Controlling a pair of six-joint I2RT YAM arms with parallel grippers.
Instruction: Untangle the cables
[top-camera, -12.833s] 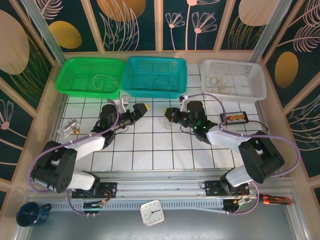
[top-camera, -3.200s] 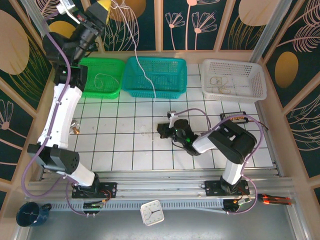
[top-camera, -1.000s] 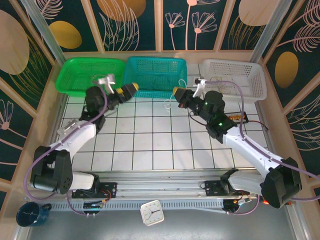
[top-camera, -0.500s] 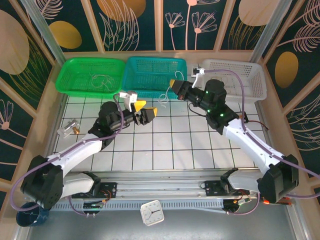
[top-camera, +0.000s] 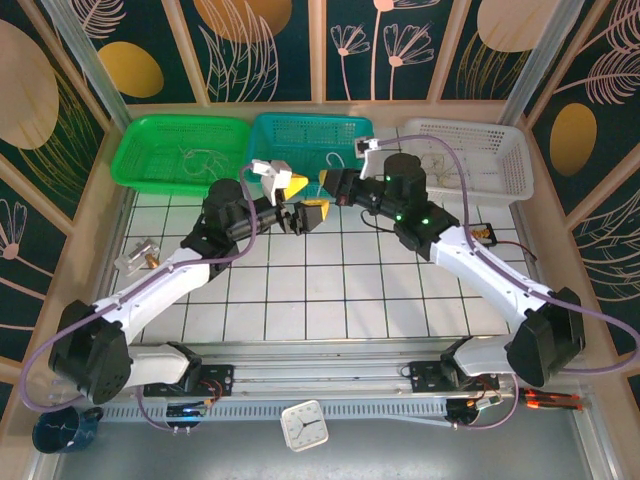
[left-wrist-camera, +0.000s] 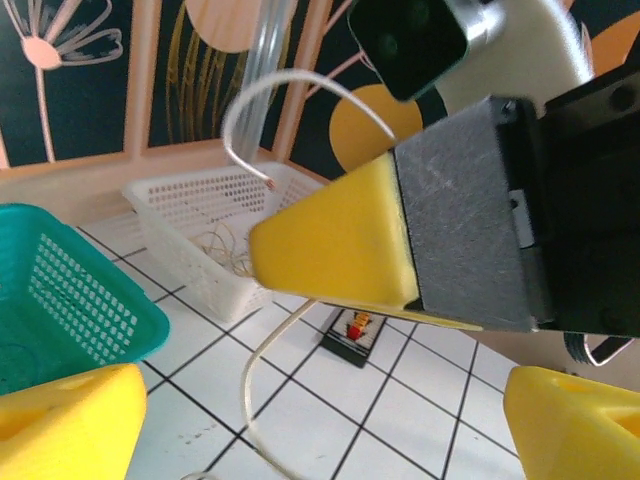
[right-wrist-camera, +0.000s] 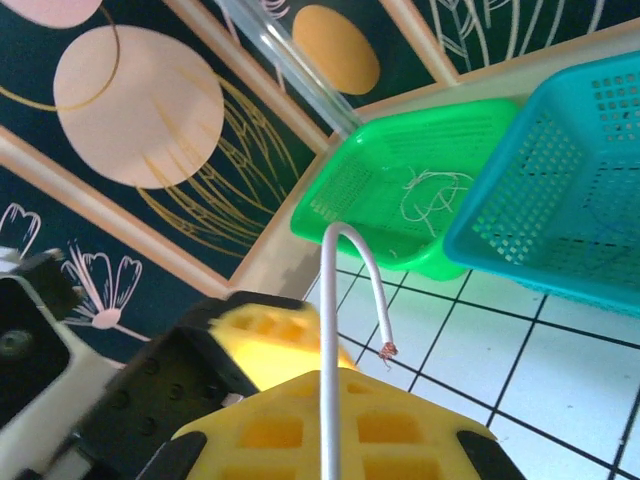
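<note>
From above: spreading the left pincer wide, yellow fingers well apart, just beside the right pincer over the white-tiled table. Clamping the right pincer closed, tip aiming at the left one; pinching something too thin to make out here. Finding three baskets just beyond both pincers: green basket, teal basket, white basket, with pale cables coiling in the green one. Noting a small black box well off to the right pincer's right, and a clock far in front of both, its face too small for reading.

Left wrist: looking out between own fingers, parted to the lower corners. Facing the right pincer's yellow tip close ahead, closed on a thin white cable arcing up out of it and trailing down beneath it. Catching the black box below that tip, its red-and-yellow marking too blurred for reading.

Right wrist: gripping the thin white cable between own closed fingers, letting it rise, bend over and end in a bare coppery tip. Meeting the left pincer's yellow-and-black finger just ahead, leftward; spotting the pale cables in the green basket farther on.
</note>
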